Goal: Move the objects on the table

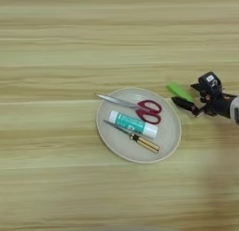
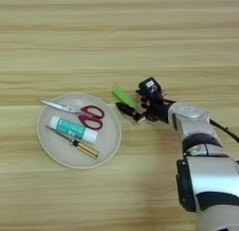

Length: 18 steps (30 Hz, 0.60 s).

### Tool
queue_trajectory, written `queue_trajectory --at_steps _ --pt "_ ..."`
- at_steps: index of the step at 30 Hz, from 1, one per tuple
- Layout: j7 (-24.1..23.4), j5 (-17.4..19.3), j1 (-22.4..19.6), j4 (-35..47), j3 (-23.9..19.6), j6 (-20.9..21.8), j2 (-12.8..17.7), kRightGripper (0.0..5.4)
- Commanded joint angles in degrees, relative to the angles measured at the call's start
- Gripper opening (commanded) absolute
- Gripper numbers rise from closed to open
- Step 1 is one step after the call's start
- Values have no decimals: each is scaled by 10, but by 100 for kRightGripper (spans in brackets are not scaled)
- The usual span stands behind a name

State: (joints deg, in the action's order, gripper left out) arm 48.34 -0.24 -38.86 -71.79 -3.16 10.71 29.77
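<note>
While the silver forearm reaches in from the right, the pincer (image 2: 132, 104) sits low over the counter (image 2: 116, 33), right by the flat green block (image 2: 122, 97), which lies on bare wood just outside the beige plate (image 2: 56, 153), off its upper-right rim. One black finger points left toward the plate, just below the block; the other, a short black piece, points left just above the block's right end. So the fingers look spread, w/ nothing pinched btwn them, tho I can't tell if either tip is touching the block. On the plate: red-handled scissors (image 1: 140, 107) across the top, blades pointing left; white and teal tube (image 1: 132, 123) in the middle; thin screwdriver (image 1: 138, 139) w/ the yellow-black handle along the lower side, all three close together and roughly parallel. Looks to me like the block is the item in hand, probably headed for the plate w/ the rest. Risks as I see it: block is thin and flat on the wood, so the tips could skid over it or shove it sideways instead of gripping. If pinched only at one end it may swing or drop. The lower finger is also near the plate rim; a push leftward could nudge the plate and shift the scissors, tube and screwdriver.
</note>
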Motion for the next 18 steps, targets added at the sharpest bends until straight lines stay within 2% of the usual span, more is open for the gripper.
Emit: queue_trajectory --at_steps 1,18 --pt "-12 -11 -16 9 6 -14 10 429" --pt "-11 -15 -19 10 9 -14 11 263"
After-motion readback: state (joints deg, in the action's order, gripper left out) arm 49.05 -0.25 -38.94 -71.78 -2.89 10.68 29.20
